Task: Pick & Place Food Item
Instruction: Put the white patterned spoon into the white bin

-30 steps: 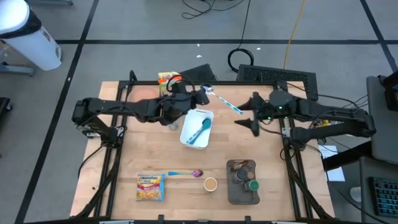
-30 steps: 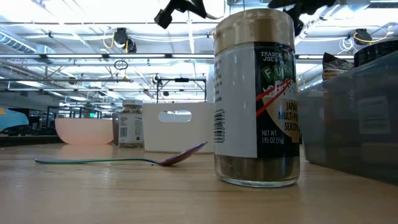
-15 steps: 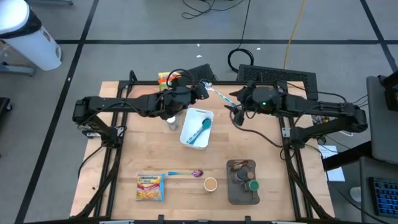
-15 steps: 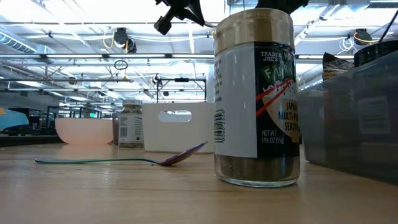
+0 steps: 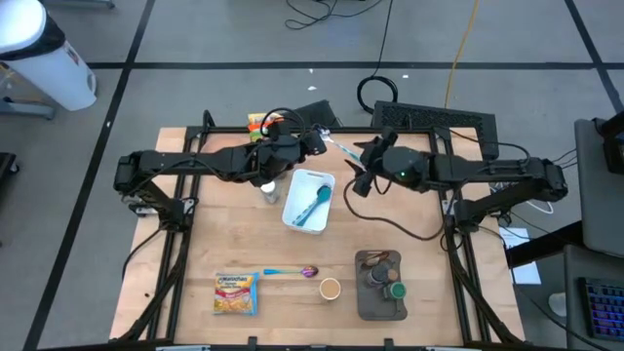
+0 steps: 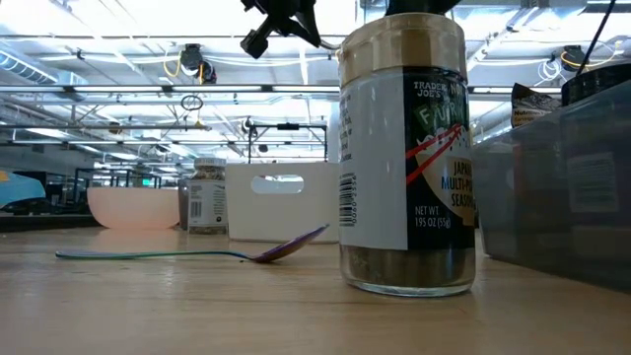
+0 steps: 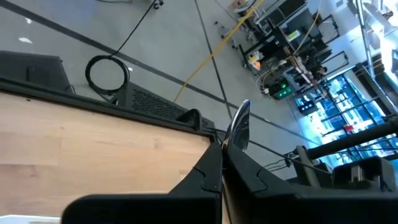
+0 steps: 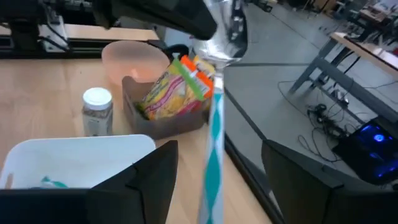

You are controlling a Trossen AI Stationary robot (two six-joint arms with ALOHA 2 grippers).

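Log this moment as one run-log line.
left gripper: shut on spoon, held above table | right gripper: open, straddling spoon handle | white bin: below | stage: handover

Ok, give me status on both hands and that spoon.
Left hand shut on spoon, held above the table. Right hand open, fingers straddling the spoon's handle. White bin below; nothing blocking.

Past my right fingers (image 8: 149, 177) the teal spoon handle (image 8: 214, 155) runs off the frame edge, so its lower end is lost to me. Between my left fingers (image 7: 208, 171) the spoon bowl (image 7: 238, 126) shows only edge-on (its handle sticks out toward my right hand). The snack bag (image 8: 174, 90) behind is too blurred to read.
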